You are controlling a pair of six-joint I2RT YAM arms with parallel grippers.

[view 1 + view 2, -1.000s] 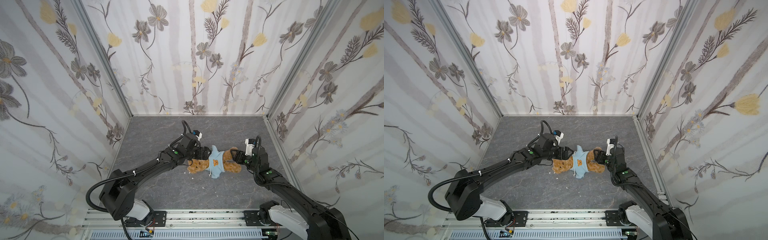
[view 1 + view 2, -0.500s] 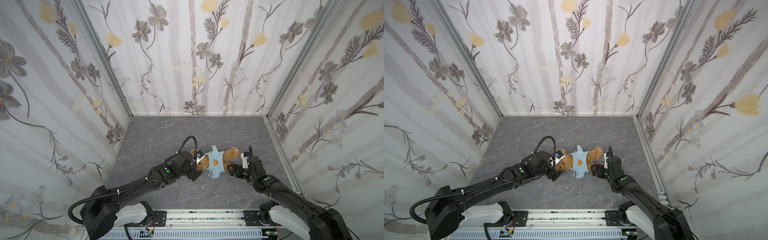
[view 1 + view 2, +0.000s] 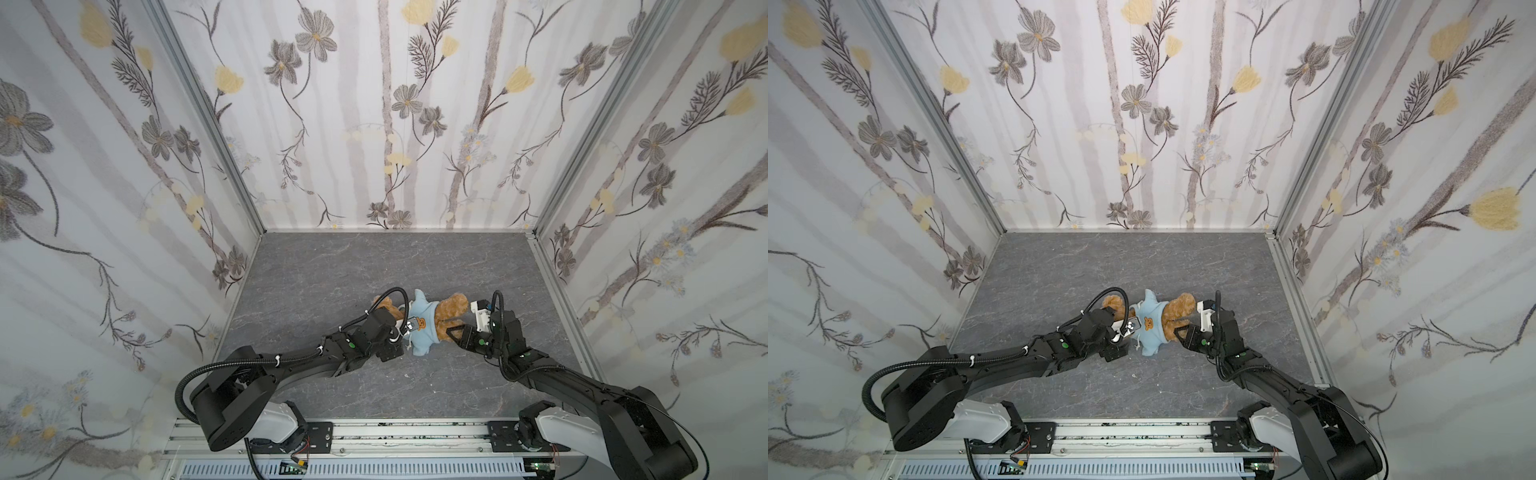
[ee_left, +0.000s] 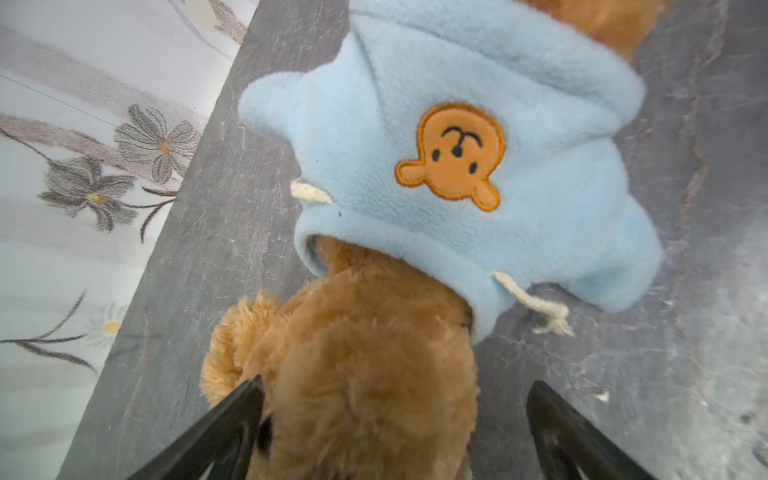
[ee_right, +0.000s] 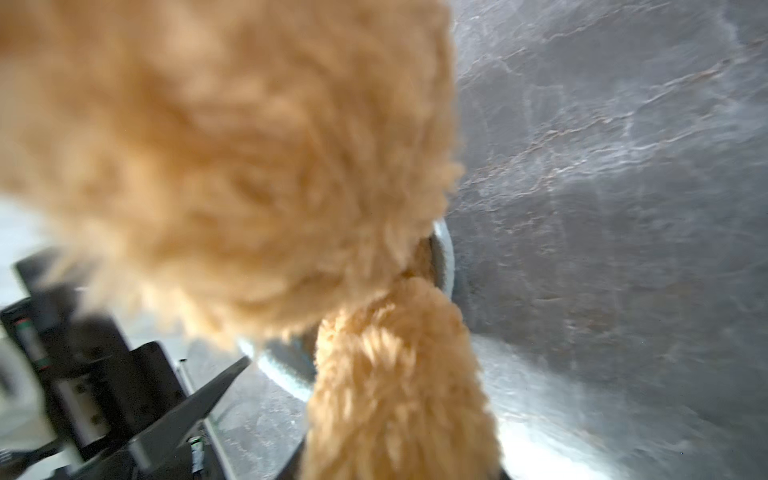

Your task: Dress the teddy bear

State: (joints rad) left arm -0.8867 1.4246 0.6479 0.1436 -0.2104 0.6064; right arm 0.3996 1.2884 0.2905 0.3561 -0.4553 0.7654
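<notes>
You're working on a dark grey, marble-veined table (image 3: 332,270), flat and matte. In both top views the teddy bear (image 3: 1179,309) lies stretched across it, fur touching the surface. A light-blue top (image 3: 1148,332) wraps the bear's middle, and one loose corner of it rests on the table just beside the bear. A small pale fleck (image 3: 1133,376) sits near the bear, on its camera side.

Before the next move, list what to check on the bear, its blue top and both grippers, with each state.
1. Light-blue hooded top on the teddy bear, torso covered: ok.
2. Head out through the top's opening: ok.
3. Arms through the sleeves: cannot tell; no paws show.
4. Left gripper open, astride the head: ok.
5. Right gripper holding a leg: ok.
</notes>
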